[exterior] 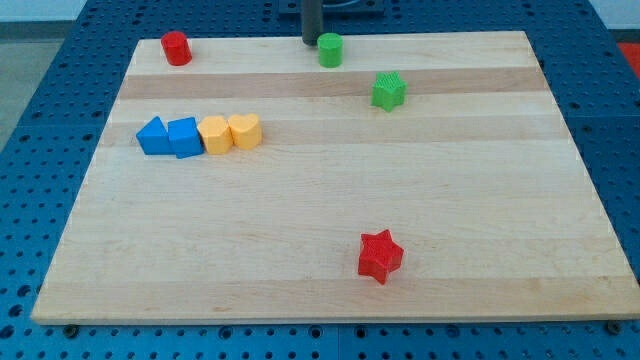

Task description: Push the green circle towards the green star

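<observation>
1. Far left, the red cylinder (177, 47) sits by the board (300, 250) edge; nearer, blue and yellow blocks form a row.
2. Far middle, my tip (311, 42) sits just left of the green circle (330, 49), seemingly touching. There is no claw, only a rod.
3. Right of it and slightly nearer, the green star (389, 90) stands apart; I judge the push barely begun, the gap still to close.
4. The red star (380, 256) sits near.
5. The rod's upper part is cut off at the top.
</observation>
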Tool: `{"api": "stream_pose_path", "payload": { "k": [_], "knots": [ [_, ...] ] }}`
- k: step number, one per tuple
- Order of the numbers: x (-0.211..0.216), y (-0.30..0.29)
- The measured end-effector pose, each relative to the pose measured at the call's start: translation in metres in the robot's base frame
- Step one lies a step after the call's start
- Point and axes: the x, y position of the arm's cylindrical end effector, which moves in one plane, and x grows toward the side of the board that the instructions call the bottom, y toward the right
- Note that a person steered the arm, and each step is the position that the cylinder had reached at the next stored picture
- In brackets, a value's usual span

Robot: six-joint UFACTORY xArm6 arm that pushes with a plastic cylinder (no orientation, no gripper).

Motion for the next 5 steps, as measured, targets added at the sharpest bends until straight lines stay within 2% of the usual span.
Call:
{"api": "stream_pose_path", "payload": {
  "k": [2, 5],
  "knots": [
    [0.029, 0.022],
    [0.080, 0.023]
  ]
}}
